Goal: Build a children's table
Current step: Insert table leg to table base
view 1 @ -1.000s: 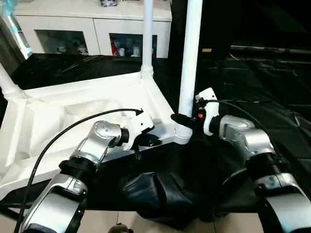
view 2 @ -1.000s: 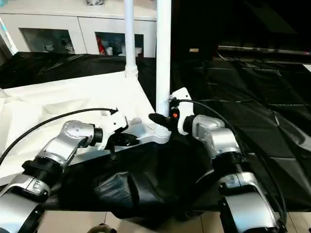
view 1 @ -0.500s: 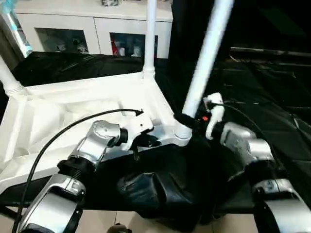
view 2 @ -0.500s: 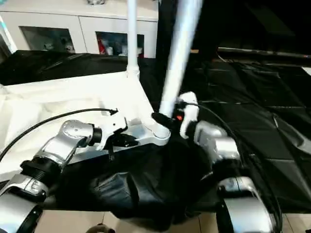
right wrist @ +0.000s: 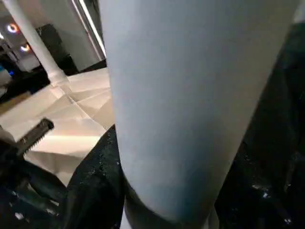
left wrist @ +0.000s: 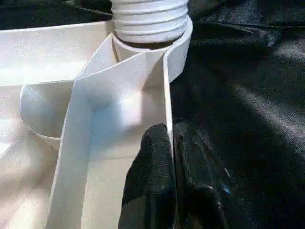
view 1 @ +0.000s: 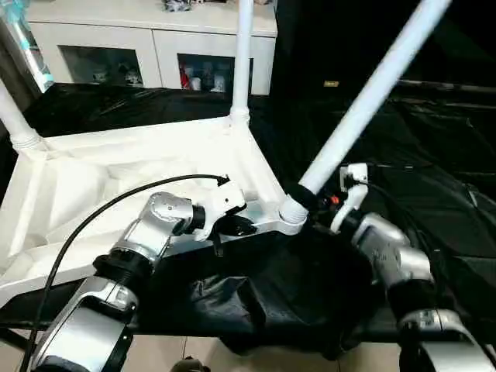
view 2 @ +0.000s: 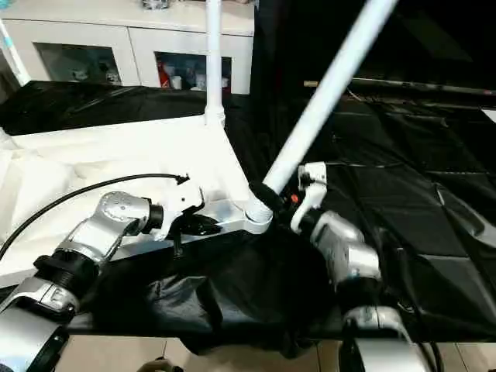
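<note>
With the left gripper (left wrist: 170, 157) jaws pinching the tabletop (view 1: 116, 178) rim and the right gripper (view 1: 308, 198) jaws clamping the steeply tilted leg (view 1: 364, 108), that leg may jam or pop from its corner socket (view 1: 293, 213).

Eye views: from the head, forward and down, sharing the table top (view 1: 155, 155) corner.
Left wrist view: close on its rim.
Right wrist view: against a leg (right wrist: 190, 95).

Near corner crowded for me: tilted leg (view 1: 364, 108) leans right across it, right gripper (view 1: 310, 198) clamped round its base, left gripper (left wrist: 171, 143) pinching top (view 1: 116, 178) rim beside socket (view 1: 292, 213). Upright leg (view 1: 242, 58) blocks far corner, another leg (view 1: 15, 120) far left. Top's middle open. Black sheet (view 1: 434, 155) to right free.
</note>
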`<state>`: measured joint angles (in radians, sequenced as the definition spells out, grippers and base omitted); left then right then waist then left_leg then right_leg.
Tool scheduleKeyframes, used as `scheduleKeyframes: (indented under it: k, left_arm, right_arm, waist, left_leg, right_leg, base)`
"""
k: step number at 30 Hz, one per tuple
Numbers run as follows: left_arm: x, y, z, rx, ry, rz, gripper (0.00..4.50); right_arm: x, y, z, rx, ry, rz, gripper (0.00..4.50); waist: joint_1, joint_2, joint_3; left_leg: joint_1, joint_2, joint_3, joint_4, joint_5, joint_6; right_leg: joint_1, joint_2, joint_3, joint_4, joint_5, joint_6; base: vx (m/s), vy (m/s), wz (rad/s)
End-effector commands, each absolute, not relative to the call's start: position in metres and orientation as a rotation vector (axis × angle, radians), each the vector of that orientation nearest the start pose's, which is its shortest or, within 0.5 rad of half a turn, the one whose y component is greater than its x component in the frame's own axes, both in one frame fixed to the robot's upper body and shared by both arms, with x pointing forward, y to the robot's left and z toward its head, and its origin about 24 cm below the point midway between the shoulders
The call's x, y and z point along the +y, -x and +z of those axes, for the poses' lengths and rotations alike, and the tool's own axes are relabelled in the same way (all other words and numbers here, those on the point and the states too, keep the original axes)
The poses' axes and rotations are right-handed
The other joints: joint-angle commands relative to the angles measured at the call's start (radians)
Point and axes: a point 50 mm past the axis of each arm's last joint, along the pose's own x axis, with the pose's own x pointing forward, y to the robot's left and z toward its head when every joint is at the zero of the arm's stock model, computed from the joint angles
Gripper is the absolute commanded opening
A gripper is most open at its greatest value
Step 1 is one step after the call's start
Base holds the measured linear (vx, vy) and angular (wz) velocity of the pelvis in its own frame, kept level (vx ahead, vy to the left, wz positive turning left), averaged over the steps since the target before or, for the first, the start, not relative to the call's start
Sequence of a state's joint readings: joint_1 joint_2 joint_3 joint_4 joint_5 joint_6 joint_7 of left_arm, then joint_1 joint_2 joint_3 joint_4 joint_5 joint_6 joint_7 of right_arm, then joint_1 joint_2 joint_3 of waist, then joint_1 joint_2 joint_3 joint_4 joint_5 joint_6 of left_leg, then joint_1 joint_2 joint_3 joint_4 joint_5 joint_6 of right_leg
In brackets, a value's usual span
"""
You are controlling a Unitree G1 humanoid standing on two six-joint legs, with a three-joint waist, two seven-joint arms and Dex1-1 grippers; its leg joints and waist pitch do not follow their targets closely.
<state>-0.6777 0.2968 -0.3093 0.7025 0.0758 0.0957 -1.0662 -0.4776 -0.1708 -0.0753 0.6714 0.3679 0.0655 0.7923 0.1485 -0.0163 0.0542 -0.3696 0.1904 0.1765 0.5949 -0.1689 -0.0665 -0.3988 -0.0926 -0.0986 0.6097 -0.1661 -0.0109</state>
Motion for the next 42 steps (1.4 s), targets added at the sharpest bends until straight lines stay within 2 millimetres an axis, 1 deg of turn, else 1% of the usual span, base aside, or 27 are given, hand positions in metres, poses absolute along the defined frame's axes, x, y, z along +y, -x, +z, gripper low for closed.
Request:
scheduleKeyframes:
  k: [1,2,4,6,7,8,9,10,11,13,14,16,17,18,19,21,22,25,26,27,28,30,31,35,39,41,42]
  left_arm:
    - [0.121,-0.340,0.058,0.426,-0.488,-1.175,0.00]
    - [0.121,-0.340,0.058,0.426,-0.492,-1.176,0.00]
    - [0.121,-0.340,0.058,0.425,-0.494,-1.177,0.00]
    - [0.121,-0.339,0.058,0.422,-0.501,-1.184,0.00]
    - [0.121,-0.339,0.057,0.422,-0.503,-1.188,0.00]
    - [0.121,-0.338,0.057,0.423,-0.504,-1.190,0.00]
    - [0.122,-0.338,0.057,0.424,-0.508,-1.197,0.00]
    - [0.122,-0.337,0.056,0.426,-0.516,-1.207,0.00]
    - [0.122,-0.336,0.056,0.426,-0.517,-1.208,0.00]
    - [0.122,-0.334,0.055,0.429,-0.533,-1.236,0.00]
    - [0.123,-0.332,0.055,0.431,-0.546,-1.254,0.00]
    - [0.123,-0.330,0.055,0.432,-0.554,-1.273,0.00]
    - [0.124,-0.330,0.055,0.432,-0.555,-1.281,0.00]
    - [0.124,-0.328,0.055,0.432,-0.560,-1.299,0.00]
    - [0.124,-0.327,0.056,0.433,-0.564,-1.312,0.00]
    - [0.124,-0.326,0.056,0.433,-0.570,-1.325,0.00]
    - [0.125,-0.325,0.057,0.432,-0.574,-1.342,0.00]
    - [0.126,-0.321,0.058,0.436,-0.584,-1.376,0.00]
    - [0.127,-0.320,0.058,0.436,-0.592,-1.391,0.00]
    - [0.127,-0.320,0.058,0.436,-0.597,-1.400,0.00]
    - [0.127,-0.318,0.058,0.435,-0.607,-1.418,0.00]
    - [0.128,-0.315,0.059,0.432,-0.622,-1.462,0.00]
    - [0.128,-0.313,0.059,0.436,-0.627,-1.479,0.00]
    - [0.128,-0.310,0.061,0.435,-0.657,-1.522,0.00]
    - [0.128,-0.309,0.062,0.425,-0.662,-1.534,0.00]
    - [0.128,-0.309,0.062,0.428,-0.662,-1.530,0.00]
    - [0.128,-0.309,0.062,0.428,-0.662,-1.529,0.00]
  right_arm:
    - [-0.155,-0.306,0.002,0.303,-0.234,0.716,1.93]
    - [-0.154,-0.306,0.003,0.301,-0.215,0.723,1.93]
    - [-0.154,-0.306,0.003,0.301,-0.174,0.741,1.93]
    - [-0.152,-0.305,0.003,0.309,-0.118,0.770,1.93]
    - [-0.151,-0.305,0.002,0.312,-0.106,0.777,1.93]
    - [-0.151,-0.305,0.002,0.314,-0.101,0.780,1.93]
    - [-0.150,-0.306,0.002,0.320,-0.089,0.788,1.93]
    - [-0.150,-0.307,0.003,0.330,-0.073,0.794,1.93]
    - [-0.150,-0.308,0.003,0.331,-0.072,0.795,1.93]
    - [-0.149,-0.311,0.005,0.348,-0.068,0.812,1.93]
    - [-0.149,-0.315,0.008,0.366,-0.070,0.830,1.93]
    - [-0.149,-0.319,0.011,0.385,-0.065,0.857,1.93]
    - [-0.149,-0.321,0.012,0.392,-0.059,0.868,1.93]
    - [-0.149,-0.323,0.015,0.403,-0.047,0.896,1.93]
    - [-0.149,-0.324,0.017,0.410,-0.040,0.916,1.93]
    - [-0.149,-0.326,0.019,0.416,-0.038,0.935,1.93]
    - [-0.148,-0.327,0.021,0.423,-0.033,0.962,1.93]
    - [-0.147,-0.326,0.023,0.440,-0.009,1.027,1.93]
    - [-0.147,-0.325,0.022,0.446,0.000,1.052,1.93]
    - [-0.147,-0.324,0.022,0.449,0.004,1.063,1.93]
    - [-0.147,-0.323,0.022,0.456,0.011,1.088,1.93]
    - [-0.146,-0.318,0.019,0.478,0.022,1.144,1.93]
    - [-0.145,-0.315,0.017,0.487,0.035,1.168,1.92]
    - [-0.144,-0.309,0.012,0.501,0.066,1.219,1.92]
    - [-0.143,-0.305,0.008,0.506,0.060,1.238,1.92]
    - [-0.143,-0.303,0.007,0.504,0.052,1.241,1.92]
    - [-0.143,-0.303,0.007,0.503,0.048,1.240,1.92]
  waist:
    - [-0.003,0.005,-0.064]
    - [-0.004,0.005,-0.061]
    - [-0.007,0.004,-0.057]
    - [-0.008,0.000,-0.056]
    - [-0.009,0.001,-0.056]
    - [-0.009,-0.003,-0.056]
    - [-0.009,-0.001,-0.057]
    - [-0.010,-0.003,-0.057]
    - [-0.010,-0.001,-0.057]
    - [-0.012,-0.007,-0.057]
    - [-0.013,-0.004,-0.058]
    - [-0.015,-0.009,-0.057]
    - [-0.015,-0.008,-0.057]
    - [-0.015,-0.011,-0.057]
    - [-0.016,-0.011,-0.058]
    - [-0.013,-0.010,-0.059]
    - [-0.014,-0.013,-0.059]
    - [-0.013,-0.016,-0.061]
    - [-0.012,-0.014,-0.062]
    - [-0.013,-0.015,-0.060]
    - [-0.010,-0.013,-0.060]
    - [-0.009,-0.018,-0.055]
    - [-0.008,-0.016,-0.053]
    - [-0.009,-0.019,-0.051]
    - [-0.011,-0.022,-0.049]
    - [-0.011,-0.019,-0.048]
    - [-0.011,-0.023,-0.049]
  left_leg:
    - [0.019,0.048,-0.022,-0.087,-0.362,-0.019]
    - [0.019,0.047,-0.023,-0.089,-0.376,-0.018]
    - [0.023,0.046,-0.025,-0.089,-0.407,-0.020]
    - [0.024,0.046,-0.027,-0.089,-0.414,-0.018]
    - [0.023,0.046,-0.027,-0.089,-0.410,-0.017]
    - [0.023,0.046,-0.027,-0.089,-0.408,-0.014]
    - [0.023,0.046,-0.028,-0.089,-0.405,-0.012]
    - [0.022,0.047,-0.028,-0.090,-0.404,-0.012]
    - [0.022,0.047,-0.029,-0.091,-0.407,-0.012]
    - [0.021,0.048,-0.028,-0.092,-0.413,-0.013]
    - [0.022,0.048,-0.029,-0.093,-0.418,-0.015]
    - [0.022,0.048,-0.029,-0.092,-0.427,-0.015]
    - [0.022,0.048,-0.029,-0.092,-0.428,-0.016]
    - [0.024,0.049,-0.028,-0.091,-0.430,-0.016]
    - [0.020,0.049,-0.029,-0.092,-0.420,-0.014]
    - [0.022,0.051,-0.027,-0.092,-0.411,-0.013]
    - [0.019,0.052,-0.027,-0.095,-0.402,-0.015]
    - [0.018,0.053,-0.025,-0.095,-0.389,-0.016]
    - [0.018,0.054,-0.026,-0.095,-0.390,-0.017]
    - [0.017,0.054,-0.025,-0.096,-0.388,-0.015]
    - [0.019,0.055,-0.023,-0.096,-0.383,-0.014]
    - [0.018,0.054,-0.023,-0.098,-0.386,-0.012]
    - [0.019,0.056,-0.022,-0.099,-0.389,-0.013]
    - [0.019,0.057,-0.024,-0.103,-0.405,-0.021]
    - [0.024,0.055,-0.024,-0.105,-0.426,-0.026]
    - [0.025,0.056,-0.024,-0.106,-0.431,-0.028]
    - [0.026,0.055,-0.023,-0.107,-0.428,-0.027]
  right_leg:
    - [0.034,-0.081,0.054,-0.096,-0.422,-0.153]
    - [0.035,-0.082,0.053,-0.098,-0.443,-0.152]
    - [0.032,-0.084,0.052,-0.106,-0.514,-0.135]
    - [0.030,-0.086,0.051,-0.112,-0.555,-0.120]
    - [0.031,-0.086,0.051,-0.112,-0.562,-0.114]
    - [0.030,-0.086,0.051,-0.113,-0.564,-0.111]
    - [0.029,-0.086,0.052,-0.113,-0.564,-0.111]
    - [0.029,-0.086,0.052,-0.112,-0.561,-0.113]
    - [0.029,-0.085,0.052,-0.112,-0.560,-0.113]
    - [0.028,-0.085,0.052,-0.111,-0.551,-0.115]
    - [0.028,-0.083,0.052,-0.110,-0.549,-0.117]
    - [0.027,-0.085,0.052,-0.111,-0.563,-0.118]
    - [0.028,-0.085,0.051,-0.111,-0.565,-0.117]
    - [0.025,-0.085,0.052,-0.111,-0.568,-0.118]
    - [0.029,-0.085,0.052,-0.110,-0.563,-0.118]
    - [0.026,-0.086,0.055,-0.108,-0.543,-0.121]
    - [0.029,-0.083,0.054,-0.104,-0.514,-0.130]
    - [0.030,-0.083,0.056,-0.097,-0.473,-0.145]
    - [0.031,-0.084,0.055,-0.095,-0.465,-0.151]
    - [0.031,-0.083,0.056,-0.096,-0.459,-0.152]
    - [0.030,-0.082,0.058,-0.094,-0.440,-0.159]
    - [0.030,-0.081,0.057,-0.093,-0.442,-0.159]
    - [0.028,-0.082,0.059,-0.094,-0.441,-0.160]
    - [0.028,-0.080,0.060,-0.091,-0.419,-0.165]
    - [0.028,-0.080,0.061,-0.094,-0.428,-0.166]
    - [0.027,-0.078,0.061,-0.095,-0.424,-0.164]
    - [0.029,-0.079,0.061,-0.095,-0.424,-0.163]
  base:
    - [0.000,0.000,0.00]
    - [0.000,0.000,0.00]
    - [0.000,0.000,0.00]
    - [0.000,0.000,0.00]
    - [0.000,0.000,0.00]
    - [0.000,0.000,0.00]
    - [0.000,0.000,0.00]
    - [0.000,0.000,0.00]
    - [0.000,0.000,0.00]
    - [0.000,0.000,0.00]
    - [0.000,0.000,0.00]
    - [0.000,0.000,0.00]
    - [0.000,0.000,0.00]
    - [0.000,0.000,0.00]
    - [0.000,0.000,0.00]
    - [0.000,0.000,0.00]
    - [0.000,0.000,0.00]
    - [0.000,0.000,0.00]
    - [0.000,0.000,0.00]
    - [0.000,0.000,0.00]
    - [0.000,0.000,0.00]
    - [0.000,0.000,0.00]
    - [0.000,0.000,0.00]
    - [0.000,0.000,0.00]
    - [0.000,0.000,0.00]
    - [0.000,0.000,0.00]
    - [0.000,0.000,0.00]
